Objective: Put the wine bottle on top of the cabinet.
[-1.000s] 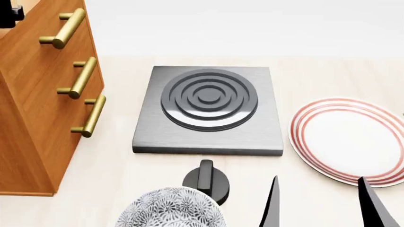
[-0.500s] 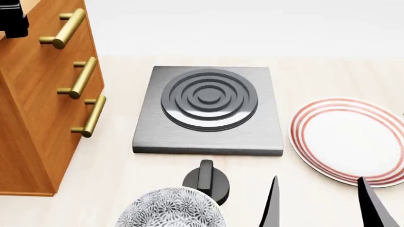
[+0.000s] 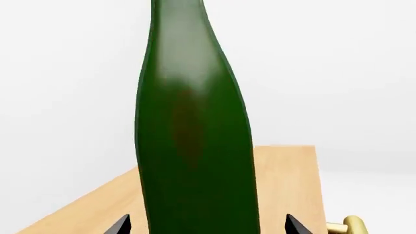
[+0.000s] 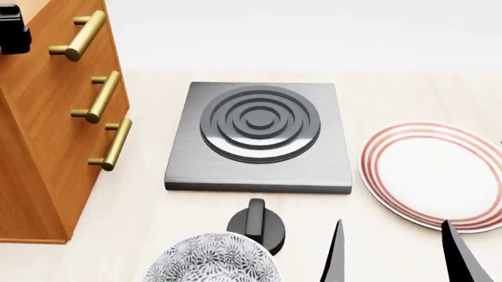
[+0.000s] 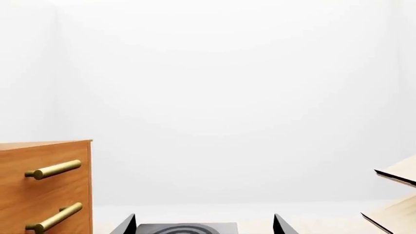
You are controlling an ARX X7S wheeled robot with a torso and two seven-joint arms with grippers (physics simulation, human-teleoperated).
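The wine bottle point(image 3: 195, 136), dark green glass, stands upright over the pale wooden top of the cabinet point(image 3: 289, 180); its cork and base are out of frame. My left gripper point(image 3: 206, 226) is open, its two black fingertips point(image 3: 122, 225) flanking the bottle with a gap on each side. In the head view the reddish-brown cabinet point(image 4: 47, 129) with brass handles fills the left, a dark piece of my left arm point(image 4: 12, 29) shows at its top corner, and the bottle is out of view. My right gripper point(image 4: 396, 258) hangs open and empty near the front edge.
A grey hotplate point(image 4: 259, 132) with dark rings lies mid-table, a black knob point(image 4: 257, 223) before it. A patterned bowl point(image 4: 211, 261) sits at the front, a red-rimmed plate point(image 4: 435, 173) at the right. A pale wood rack point(image 5: 396, 195) edges the right wrist view.
The dark piece of my left arm at the cabinet's top corner has shifted slightly downward in the head view. The right gripper has barely moved.
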